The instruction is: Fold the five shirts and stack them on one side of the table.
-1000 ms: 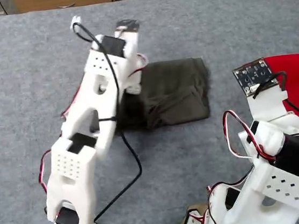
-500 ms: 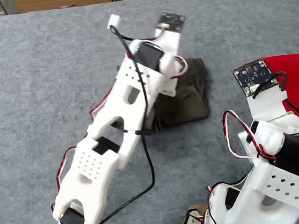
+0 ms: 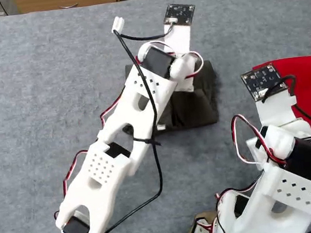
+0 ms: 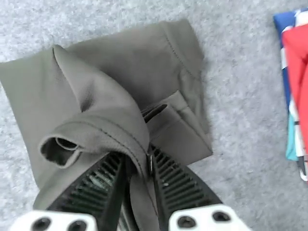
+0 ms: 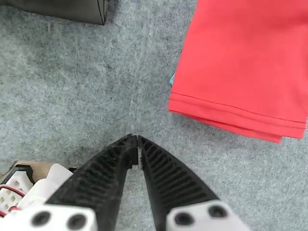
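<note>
My left gripper [image 4: 140, 161] is pinched tight on the green shirt [image 4: 120, 72]; a fold of the cloth sits between my two fingers and bulges up over their tips; the rest of the shirt lies flat on the grey table [image 3: 39, 79] in a rough folded square. From above, the green shirt [image 3: 202, 103] is near the middle of the table, toward the far side, and my left arm [image 3: 138, 113] stretches right over it and hides part of it.

My right gripper [image 5: 136, 144] is closed too, with its fingertips touching, and it has nothing in it; it hangs over bare grey table, near the red shirt [image 5: 245, 57] but not touching it.

The red shirt [image 3: 309, 82] is folded and lies at the right edge of the table, close to my right arm [image 3: 283, 152]; a strip of table lies between it and the green shirt. My left wrist camera shows the red shirt [image 4: 296, 53] on top of a blue cloth [image 4: 280, 20]; a bit of teal cloth [image 4: 291, 151] peeks out there as well.
</note>
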### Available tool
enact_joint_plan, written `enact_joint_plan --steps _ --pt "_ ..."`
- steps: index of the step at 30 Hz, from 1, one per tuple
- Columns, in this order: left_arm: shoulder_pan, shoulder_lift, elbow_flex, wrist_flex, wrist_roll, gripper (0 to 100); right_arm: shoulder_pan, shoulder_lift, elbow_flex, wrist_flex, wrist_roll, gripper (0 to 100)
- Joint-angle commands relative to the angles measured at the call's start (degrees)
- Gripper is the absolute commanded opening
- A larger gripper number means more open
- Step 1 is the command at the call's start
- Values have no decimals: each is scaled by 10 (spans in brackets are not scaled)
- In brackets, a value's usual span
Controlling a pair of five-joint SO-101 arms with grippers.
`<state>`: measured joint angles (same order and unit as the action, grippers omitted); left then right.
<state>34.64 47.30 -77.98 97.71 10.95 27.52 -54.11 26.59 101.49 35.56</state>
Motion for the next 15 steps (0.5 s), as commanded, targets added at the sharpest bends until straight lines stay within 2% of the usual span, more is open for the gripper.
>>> enact_joint_plan --steps 1,7,15 --pt "18 -13 -30 -11 14 18 10 -4 -2 8 4 3" --pt "44 -12 -29 -28 18 18 10 -4 0 8 4 3" --pt "52 15 -6 -112 17 19 10 -4 0 8 4 3"
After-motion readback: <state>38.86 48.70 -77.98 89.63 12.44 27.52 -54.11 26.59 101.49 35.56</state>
